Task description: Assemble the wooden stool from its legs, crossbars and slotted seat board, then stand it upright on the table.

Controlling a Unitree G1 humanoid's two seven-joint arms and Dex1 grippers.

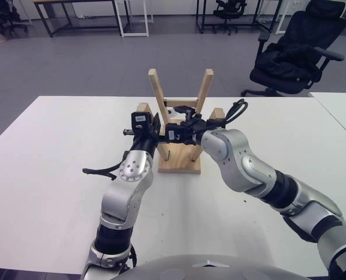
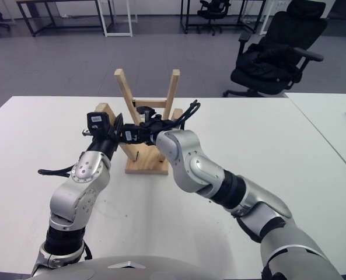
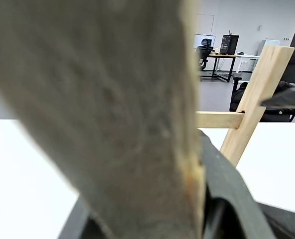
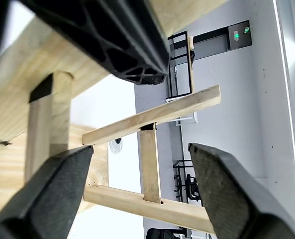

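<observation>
Sitting upside down mid-frame on white tabletop (image 1: 56, 175): pale wooden stool (image 1: 178, 162). Left fingers (image 3: 227, 199) pinch left square leg (image 3: 112, 99); right fingers (image 4: 52, 194) wide open, empty. Stool stiff, likely light; grab legs.

A wide white bench (image 1: 56, 175) spans the scene. Directly on it, in the middle and toward the far edge, a wooden stool (image 1: 181, 102) stands upside down. Its seat board (image 1: 178, 164) lies flat on the surface and its legs (image 1: 205, 87) point up. To the right, apart from it, stands a second bench (image 1: 342, 111), also white.
</observation>
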